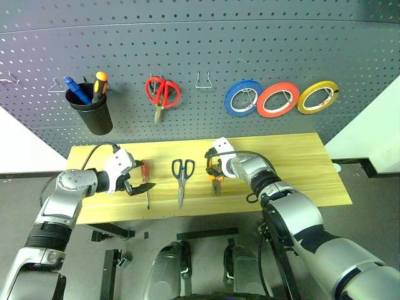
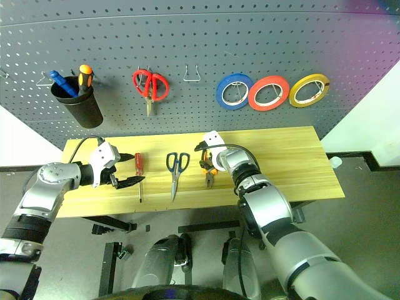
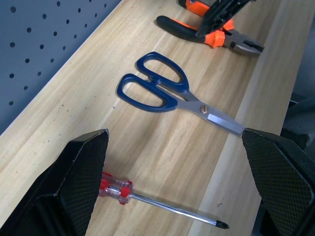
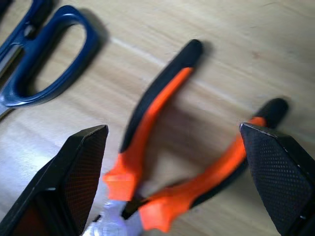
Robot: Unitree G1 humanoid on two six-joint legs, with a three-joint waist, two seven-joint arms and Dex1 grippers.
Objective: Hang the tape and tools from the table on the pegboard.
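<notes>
Your right gripper (image 4: 174,182) is hovering with jaws wide apart over the orange-and-black pliers (image 1: 215,178), which are lying mid-bench; contact looks unlikely, though blur makes it unclear. Your left gripper (image 1: 139,181), also spread wide, is held well above the table beside the red-handled screwdriver (image 3: 147,199) toward the bench's left end. The blue-handled scissors (image 1: 182,178) are resting between them. The red tape (image 1: 277,99) is hanging on the pegboard (image 1: 200,50).

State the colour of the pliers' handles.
Orange with black grips on the pliers, clearest in the right wrist view.

Light wood table (image 1: 312,169), red-handled screwdriver (image 1: 146,178), blue-handled scissors (image 1: 182,176), orange-black pliers (image 4: 167,147)
</notes>
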